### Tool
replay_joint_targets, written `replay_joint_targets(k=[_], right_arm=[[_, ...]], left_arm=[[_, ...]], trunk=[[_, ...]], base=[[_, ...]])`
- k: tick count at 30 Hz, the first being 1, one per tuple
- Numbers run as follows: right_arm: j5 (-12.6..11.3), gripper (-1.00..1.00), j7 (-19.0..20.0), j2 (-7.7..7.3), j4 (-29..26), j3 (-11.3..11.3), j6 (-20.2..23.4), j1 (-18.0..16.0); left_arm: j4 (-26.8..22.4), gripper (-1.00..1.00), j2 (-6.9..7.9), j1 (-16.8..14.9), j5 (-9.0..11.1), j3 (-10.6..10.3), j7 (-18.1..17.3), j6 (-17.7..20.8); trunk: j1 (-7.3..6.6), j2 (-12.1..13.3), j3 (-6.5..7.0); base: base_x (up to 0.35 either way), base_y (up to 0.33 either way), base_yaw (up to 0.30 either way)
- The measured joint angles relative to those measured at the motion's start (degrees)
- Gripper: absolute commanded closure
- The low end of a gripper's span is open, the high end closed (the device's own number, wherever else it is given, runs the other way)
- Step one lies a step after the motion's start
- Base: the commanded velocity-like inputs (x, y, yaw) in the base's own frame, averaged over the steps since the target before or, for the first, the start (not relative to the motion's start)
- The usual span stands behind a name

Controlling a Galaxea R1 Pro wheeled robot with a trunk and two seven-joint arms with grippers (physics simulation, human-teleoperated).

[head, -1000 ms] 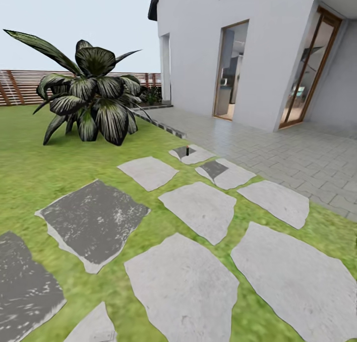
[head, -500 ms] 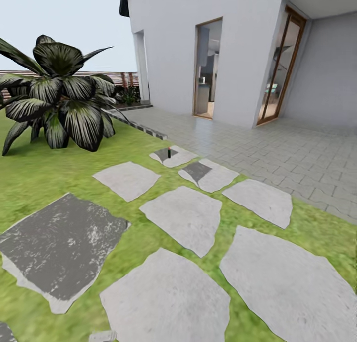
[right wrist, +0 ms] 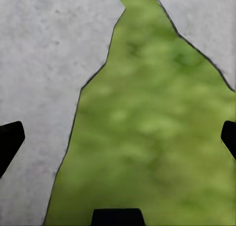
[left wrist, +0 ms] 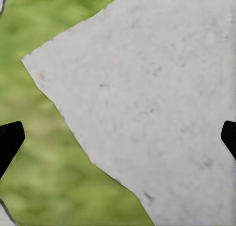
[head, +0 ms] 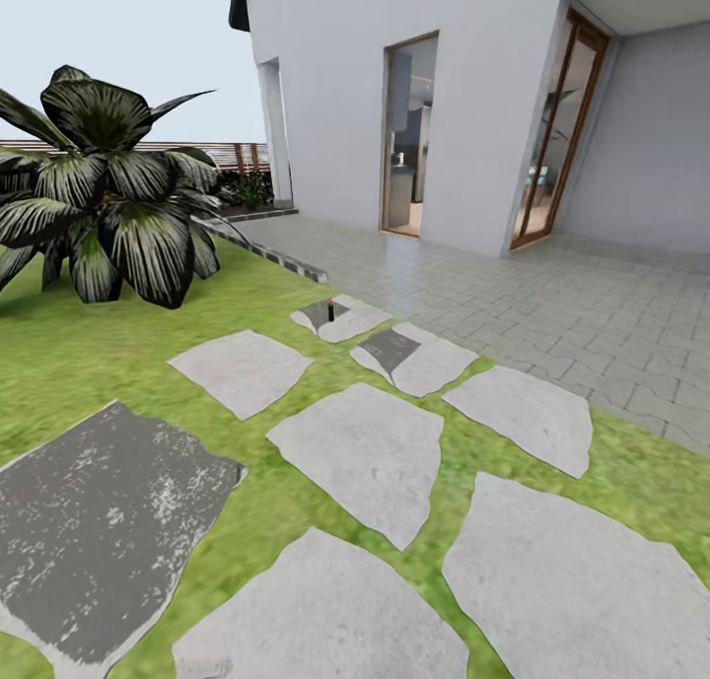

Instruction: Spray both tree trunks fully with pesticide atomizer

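Atomizer: your small black pesticide atomizer (head: 331, 312) with a red spot on top stands upright on the farthest pale grey stepping stone (head: 347, 317), at the edge of that stone's dark patch, close to the paved terrace.
Floor: you have mottled green grass (head: 69, 354) ahead, broken by a run of irregular flat stepping stones, most of them light grey, and one large dark grey stone (head: 99, 526) with white flecks at the near left.
Plant: a low broad-leaved dark green plant with pale streaks (head: 108, 201) sits on the lawn to the left, well apart from the atomizer.
House: a white house wall (head: 473, 88) with two wood-framed glass doors rises on the right, behind a grey tiled terrace (head: 552, 314).
Fence: a brown slatted wooden fence (head: 222, 152) shows far behind the plant.
Left gripper: your left gripper (left wrist: 118, 137) is spread wide with nothing between its black fingertips (left wrist: 10, 140); below it lie a light grey stone and grass.
Right gripper: your right gripper (right wrist: 118, 137) is likewise spread wide and holds nothing, over a wedge of grass between two grey stones.
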Motion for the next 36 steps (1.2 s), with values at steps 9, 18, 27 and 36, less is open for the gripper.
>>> replay_joint_targets(k=[9,18,27,36], right_arm=[[0.00,-1.00,0.00,0.00,0.00,0.00,0.00,0.00],[0.00,-1.00,0.00,0.00,-0.01,0.03,0.00,0.00],[0.00,-1.00,0.00,0.00,-0.01,0.01,0.00,0.00],[0.00,-1.00,0.01,0.00,-0.01,0.02,0.00,0.00]], left_arm=[[-0.01,-1.00,-0.01,0.01,0.00,0.00,0.00,0.00],[-0.01,-1.00,-0.01,0.00,0.00,0.00,0.00,0.00],[-0.01,-1.00,-0.01,0.00,0.00,0.00,0.00,0.00],[-0.05,-1.00,-0.01,0.01,0.00,0.00,0.00,0.00]], trunk=[[0.00,0.00,0.00],[0.00,0.00,0.00],[0.00,0.00,0.00],[0.00,0.00,0.00]], base=[[0.338,-0.020,0.000],[0.338,-0.079,0.000],[0.338,-0.084,0.000],[0.329,-0.108,0.000]])
